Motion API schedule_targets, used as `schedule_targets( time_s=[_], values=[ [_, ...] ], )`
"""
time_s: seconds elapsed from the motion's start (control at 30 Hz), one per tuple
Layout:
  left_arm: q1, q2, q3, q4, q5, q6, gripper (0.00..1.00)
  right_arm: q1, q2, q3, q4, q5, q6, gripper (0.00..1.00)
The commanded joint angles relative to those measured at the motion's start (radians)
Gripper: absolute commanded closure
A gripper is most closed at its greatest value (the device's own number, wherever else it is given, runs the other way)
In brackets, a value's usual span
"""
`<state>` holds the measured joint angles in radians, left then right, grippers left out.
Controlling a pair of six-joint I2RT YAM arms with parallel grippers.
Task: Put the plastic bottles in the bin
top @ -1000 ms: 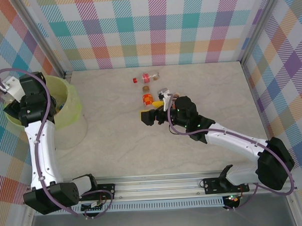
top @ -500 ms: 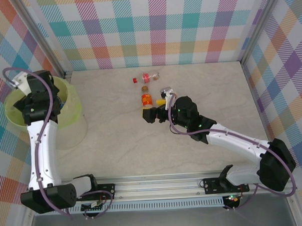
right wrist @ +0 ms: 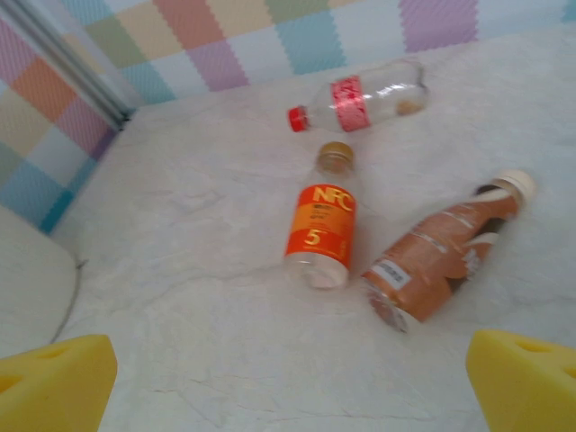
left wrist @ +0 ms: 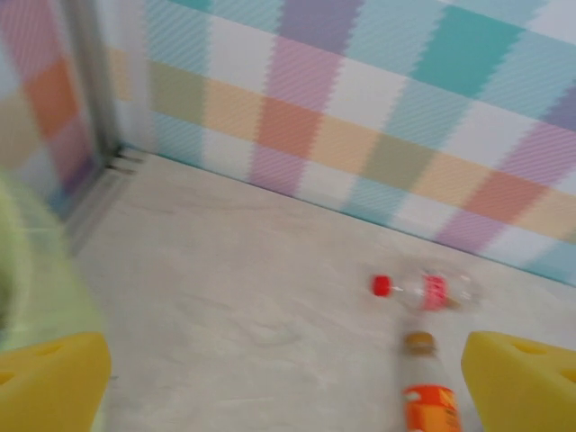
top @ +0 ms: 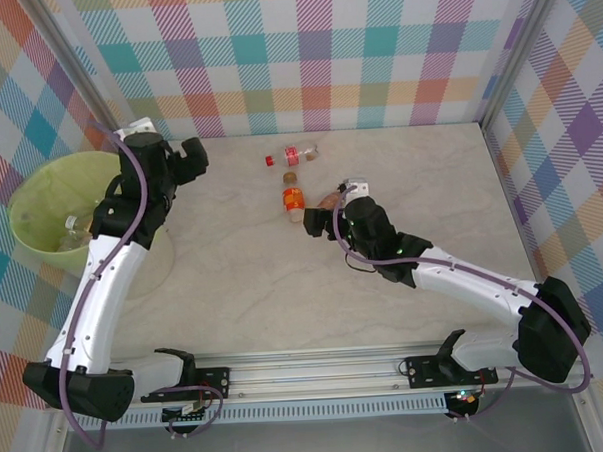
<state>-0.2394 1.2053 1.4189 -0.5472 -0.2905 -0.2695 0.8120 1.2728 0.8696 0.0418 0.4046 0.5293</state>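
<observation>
Three plastic bottles lie on the table's far middle: a clear one with a red label and cap, an orange-labelled one, and a brown-labelled one. My right gripper is open just short of the orange and brown bottles, nothing between its yellow pads. My left gripper is open and empty, right of the lime-green bin, facing the bottles. A clear bottle lies inside the bin.
Checked walls close off the table at the back and both sides, with a metal post in the back left corner. The bin's green rim is close on the left gripper's left. The left wrist view is blurred by motion.
The left arm swung right from over the bin to the table's back left, and its jaws opened wide. The right gripper moved slightly right and away, closer to the orange and brown bottles.
</observation>
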Motion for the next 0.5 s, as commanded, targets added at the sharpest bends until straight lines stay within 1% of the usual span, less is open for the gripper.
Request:
schedule_targets(
  time_s=[0.0, 0.07, 0.13, 0.2, 0.27, 0.37, 0.47],
  values=[
    [-0.012, -0.007, -0.061, 0.124, 0.285, -0.022, 0.00, -0.032, 0.034, 0.024, -0.148, 0.102, 0.076, 0.00],
    [-0.012, -0.010, -0.083, 0.146, 0.341, -0.037, 0.00, -0.053, 0.066, 0.042, -0.196, 0.093, 0.085, 0.00],
    [-0.012, -0.016, -0.106, 0.169, 0.387, -0.046, 0.00, -0.078, 0.105, 0.065, -0.239, 0.055, 0.077, 0.00],
    [-0.012, -0.020, -0.125, 0.183, 0.406, -0.052, 0.00, -0.099, 0.148, 0.099, -0.298, 0.040, 0.115, 0.00],
    [-0.011, -0.026, -0.144, 0.187, 0.411, -0.053, 0.00, -0.123, 0.187, 0.126, -0.326, 0.007, 0.161, 0.00],
    [-0.012, -0.040, -0.166, 0.191, 0.406, -0.057, 0.00, -0.148, 0.249, 0.151, -0.304, -0.048, 0.212, 0.00],
    [-0.011, -0.047, -0.176, 0.181, 0.405, -0.054, 0.00, -0.163, 0.336, 0.200, -0.295, -0.056, 0.219, 0.00]
  ],
)
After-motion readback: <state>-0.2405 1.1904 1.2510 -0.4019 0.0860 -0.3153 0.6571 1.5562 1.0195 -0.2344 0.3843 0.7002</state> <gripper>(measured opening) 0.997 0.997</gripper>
